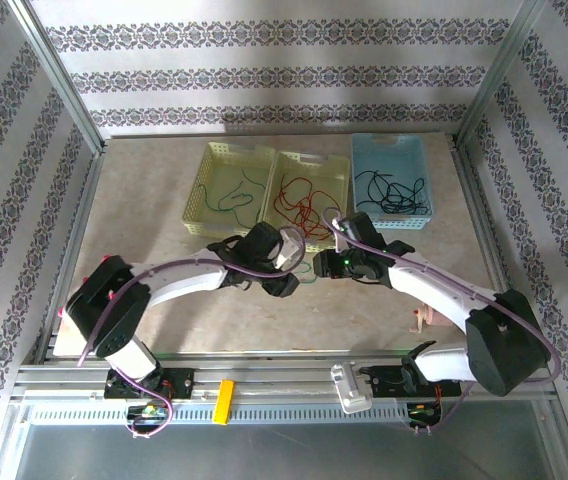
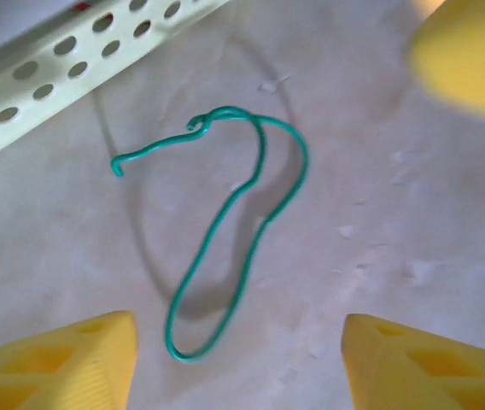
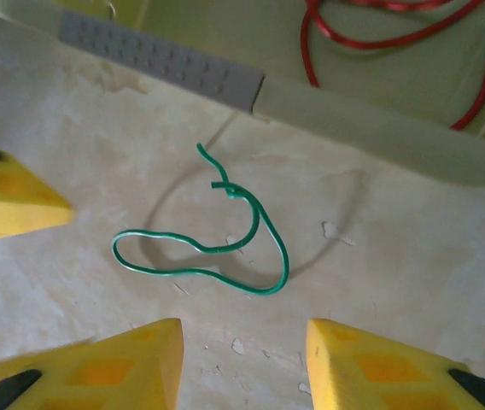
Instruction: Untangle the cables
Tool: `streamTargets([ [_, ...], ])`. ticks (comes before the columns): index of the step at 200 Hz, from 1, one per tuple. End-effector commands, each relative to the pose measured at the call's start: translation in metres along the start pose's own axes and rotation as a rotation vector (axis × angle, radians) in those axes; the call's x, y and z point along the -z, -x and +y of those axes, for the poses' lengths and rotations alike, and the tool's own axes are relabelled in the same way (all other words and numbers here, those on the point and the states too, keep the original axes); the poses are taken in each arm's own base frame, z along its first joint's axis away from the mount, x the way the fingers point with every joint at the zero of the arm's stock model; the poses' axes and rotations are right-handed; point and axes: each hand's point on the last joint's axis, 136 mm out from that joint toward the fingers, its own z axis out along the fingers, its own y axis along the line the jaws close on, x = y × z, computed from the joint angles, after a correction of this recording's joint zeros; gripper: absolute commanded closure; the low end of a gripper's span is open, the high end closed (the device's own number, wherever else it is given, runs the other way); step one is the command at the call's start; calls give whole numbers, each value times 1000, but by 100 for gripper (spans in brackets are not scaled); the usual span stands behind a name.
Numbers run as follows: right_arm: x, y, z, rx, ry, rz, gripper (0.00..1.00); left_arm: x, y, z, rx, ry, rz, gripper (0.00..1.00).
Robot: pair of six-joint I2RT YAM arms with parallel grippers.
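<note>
While left end effector (image 2: 238, 329) gapes — green cable (image 2: 262, 154) on table (image 2: 396, 213) between jaws | untouched

Wrist cameras likely share green cable (image 2: 306, 162).

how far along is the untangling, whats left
Done: black cables sit in the blue basket, red cables in the middle basket, one green cable in the left basket. In hand: nothing gripped; the left gripper and right gripper, both open, hang over a loose green loop on the table. Left: that loop probably goes in the left basket.
</note>
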Motion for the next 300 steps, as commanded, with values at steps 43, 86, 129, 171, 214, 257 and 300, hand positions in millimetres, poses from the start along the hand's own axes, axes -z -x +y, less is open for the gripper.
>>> streamTargets([
  [43, 15, 2, 1, -32, 42, -45, 57, -33, 19, 9, -17, 70, -18, 51],
  [86, 22, 4, 6, -8, 63, -66, 56, -51, -9, 9, -47, 92, 121, 64],
  [129, 23, 4, 2, -14, 42, -74, 56, -60, -28, -2, -116, 92, 192, 100],
  [171, 21, 2, -4, -31, 27, -77, 56, -29, -1, -40, -100, -88, 41, 100],
  [214, 17, -6, 7, -4, 99, -47, 56, 25, 29, -71, -126, -240, -118, 100],
  [257, 14, -10, 23, 21, 180, -26, 56, 46, 49, -63, -108, -196, -212, 100],
  [300, 13, -7, 13, 6, 139, -47, 57, 49, 57, -53, -88, -158, -242, 100],
])
